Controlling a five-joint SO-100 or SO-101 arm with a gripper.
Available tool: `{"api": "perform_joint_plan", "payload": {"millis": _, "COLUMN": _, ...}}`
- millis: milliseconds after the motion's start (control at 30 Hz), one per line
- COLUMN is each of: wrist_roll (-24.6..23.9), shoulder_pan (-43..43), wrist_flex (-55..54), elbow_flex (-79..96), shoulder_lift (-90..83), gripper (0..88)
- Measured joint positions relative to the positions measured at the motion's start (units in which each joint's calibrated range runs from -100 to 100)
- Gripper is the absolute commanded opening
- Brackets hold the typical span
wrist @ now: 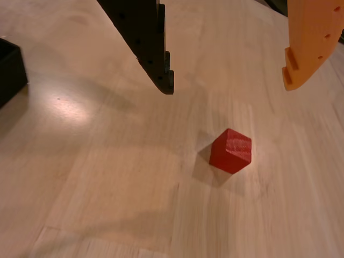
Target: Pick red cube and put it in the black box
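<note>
- The fingers [228, 86], one black and one orange, hang wide apart at the frame's top, holding nothing.
- The red cube [230, 151] sits on the tabletop [107, 177] below them.
- The black box [11, 70] is at the left edge.

The red cube [230, 151] rests on the pale wooden table [107, 177], turned so one corner faces the wrist view. The black box [9, 70] sits at the table's left edge, well apart from it.

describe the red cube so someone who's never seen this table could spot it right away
In the wrist view, start at the pale wooden table. Below the open gripper, with one black and one orange finger, sits the red cube, apart from both. It is the sole red thing; the black box lies far left.
</note>
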Motion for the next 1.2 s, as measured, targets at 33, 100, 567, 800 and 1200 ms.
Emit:
{"api": "perform_joint_plan", "payload": {"millis": 33, "wrist_roll": -0.3, "shoulder_pan": 0.0, "wrist_flex": 0.0, "elbow_flex": -1.1, "shoulder_lift": 1.6, "gripper": 31.7}}
{"api": "perform_joint_plan", "payload": {"millis": 100, "wrist_roll": -0.7, "shoulder_pan": 0.0, "wrist_flex": 0.0, "elbow_flex": -2.9, "shoulder_lift": 4.6, "gripper": 32.0}}
{"api": "perform_joint_plan", "payload": {"millis": 567, "wrist_roll": -1.6, "shoulder_pan": 1.1, "wrist_flex": 0.0, "elbow_flex": -15.8, "shoulder_lift": 16.4, "gripper": 32.5}}
{"api": "perform_joint_plan", "payload": {"millis": 800, "wrist_roll": -3.8, "shoulder_pan": -1.0, "wrist_flex": 0.0, "elbow_flex": -21.6, "shoulder_lift": 22.1, "gripper": 32.5}}
{"api": "perform_joint_plan", "payload": {"millis": 1200, "wrist_roll": -7.3, "shoulder_pan": 0.2, "wrist_flex": -3.7, "elbow_flex": -23.0, "shoulder_lift": 27.5, "gripper": 32.5}}
